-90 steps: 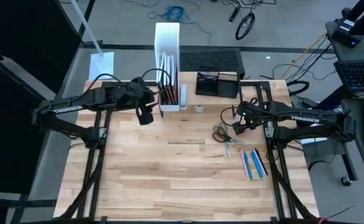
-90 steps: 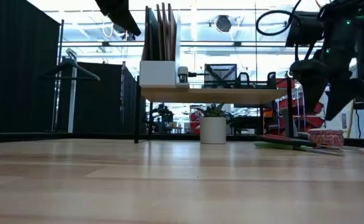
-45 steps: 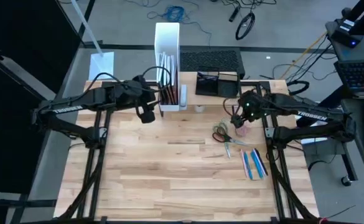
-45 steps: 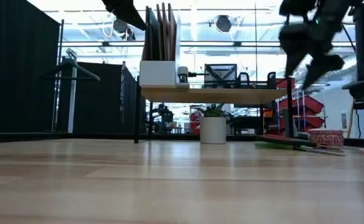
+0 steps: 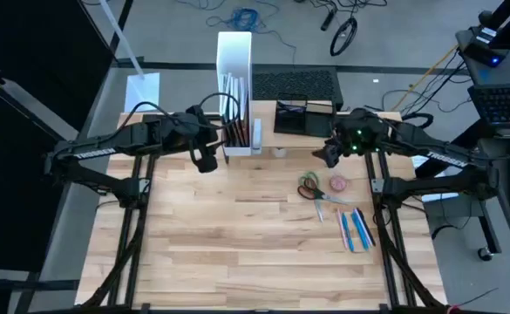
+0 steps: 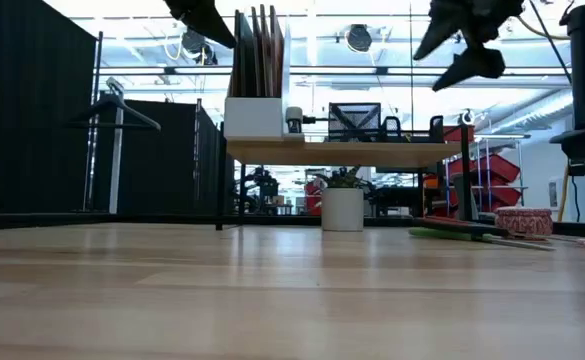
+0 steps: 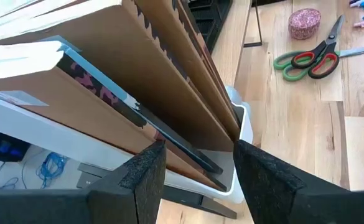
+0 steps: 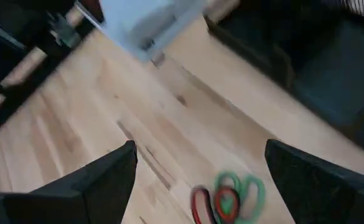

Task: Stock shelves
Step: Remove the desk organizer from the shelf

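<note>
Shelves point(image 6: 342, 153): low light-wood riser on thin black legs, at the worktop's point(image 5: 237, 244) far edge, carrying a white file box point(image 5: 234, 87) and a black tray point(image 5: 302, 118).
Right end effector point(image 5: 329, 154): raised near the riser's right end, fingers spread, holding nothing.
Left end effector point(image 5: 205, 160): beside the file box, fingers apart, empty.
Worktop items: scissors point(image 5: 310, 187) and pens point(image 5: 356, 228), right side.

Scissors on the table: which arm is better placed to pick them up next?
Right, probably. The right gripper, open and empty, hangs just beyond the scissors; the left gripper sits across the table by the white file box.
</note>
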Controlling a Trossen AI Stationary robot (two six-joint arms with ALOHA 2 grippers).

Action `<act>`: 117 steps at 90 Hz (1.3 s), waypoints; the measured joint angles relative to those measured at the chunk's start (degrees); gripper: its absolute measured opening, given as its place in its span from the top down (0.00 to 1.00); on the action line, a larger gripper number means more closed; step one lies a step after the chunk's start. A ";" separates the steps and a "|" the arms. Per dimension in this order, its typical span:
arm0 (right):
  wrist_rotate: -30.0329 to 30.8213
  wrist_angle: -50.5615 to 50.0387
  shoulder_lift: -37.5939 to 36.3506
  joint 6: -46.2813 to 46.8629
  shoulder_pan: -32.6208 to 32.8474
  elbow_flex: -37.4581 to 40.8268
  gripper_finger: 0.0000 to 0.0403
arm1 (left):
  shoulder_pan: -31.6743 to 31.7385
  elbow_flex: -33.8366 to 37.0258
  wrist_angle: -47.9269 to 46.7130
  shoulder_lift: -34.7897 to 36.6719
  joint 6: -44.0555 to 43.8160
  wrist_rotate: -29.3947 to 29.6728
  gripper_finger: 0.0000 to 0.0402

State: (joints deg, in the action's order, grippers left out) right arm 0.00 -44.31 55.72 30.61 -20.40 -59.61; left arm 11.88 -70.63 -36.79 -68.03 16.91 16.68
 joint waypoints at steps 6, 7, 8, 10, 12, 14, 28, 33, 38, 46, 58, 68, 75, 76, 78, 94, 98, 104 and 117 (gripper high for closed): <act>-0.01 4.18 0.38 0.00 0.00 -0.02 0.18 | 0.00 -0.02 0.94 0.00 0.00 -0.03 0.56; -0.01 4.68 0.46 0.00 0.00 -0.02 0.18 | 0.00 0.00 0.95 0.00 0.00 -0.03 0.56; -0.01 5.17 0.56 0.00 0.00 -0.02 0.18 | 0.00 -0.01 0.92 0.00 0.00 -0.03 0.56; -0.01 6.18 0.78 -0.09 0.00 -0.02 0.18 | 0.00 -0.02 0.78 0.00 0.00 -0.03 0.56; -0.01 7.64 1.00 -0.11 0.00 -0.02 0.18 | 0.00 -0.02 0.63 0.00 0.02 -0.03 0.56; -0.01 9.45 1.24 -0.11 0.00 -0.02 0.18 | 0.00 -0.02 0.55 0.00 0.02 -0.03 0.56; -0.35 19.60 2.12 -2.07 -0.25 -0.02 0.18 | 0.00 -0.02 -0.30 0.02 0.00 -0.02 0.56; -0.03 22.19 2.24 -2.65 -1.46 -0.02 0.18 | 0.00 0.00 -1.25 0.61 0.22 -0.01 0.56; 0.52 23.38 2.26 -2.44 -3.64 -0.20 0.18 | 0.07 0.00 -1.67 1.25 0.71 0.00 0.56; 2.70 19.76 3.51 -2.35 -7.82 -3.58 0.18 | 0.52 0.00 -2.13 2.66 1.66 0.01 0.56; 3.48 8.29 9.78 -4.97 -12.47 -13.11 0.18 | 1.33 0.00 -3.60 3.91 1.70 -0.10 0.56; 3.30 -1.41 17.49 -7.76 -15.33 -22.38 0.18 | 2.15 0.00 -5.39 4.42 1.68 -0.11 0.56; 3.34 -7.30 22.72 -10.79 -17.49 -28.27 0.18 | 2.49 0.00 -6.51 4.46 1.58 -0.10 0.56; 3.35 -8.18 23.45 -11.30 -17.73 -29.06 0.18 | 2.49 0.00 -6.79 4.46 1.55 -0.10 0.56; 3.37 -9.88 24.83 -12.36 -18.23 -30.55 0.18 | 2.49 0.00 -7.23 4.44 1.48 -0.12 0.56; 2.96 -18.19 32.77 -25.97 -21.82 -39.38 0.18 | 2.47 0.00 -9.55 4.42 1.40 -1.94 0.56; 2.89 -20.13 33.72 -31.54 -22.50 -40.66 0.18 | 2.47 0.00 -10.23 4.42 0.95 -2.01 0.56; 2.92 -22.46 34.44 -38.88 -23.42 -41.48 0.18 | 2.45 0.00 -10.56 4.42 0.14 -2.07 0.56; 3.09 -22.84 35.58 -51.24 -25.41 -41.48 0.18 | 2.45 0.00 -10.63 4.40 -0.01 -2.09 0.56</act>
State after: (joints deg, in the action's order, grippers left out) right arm 3.10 -67.15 91.30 -20.63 -45.82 -101.10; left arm 14.33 -70.63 -47.42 -63.63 16.89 14.59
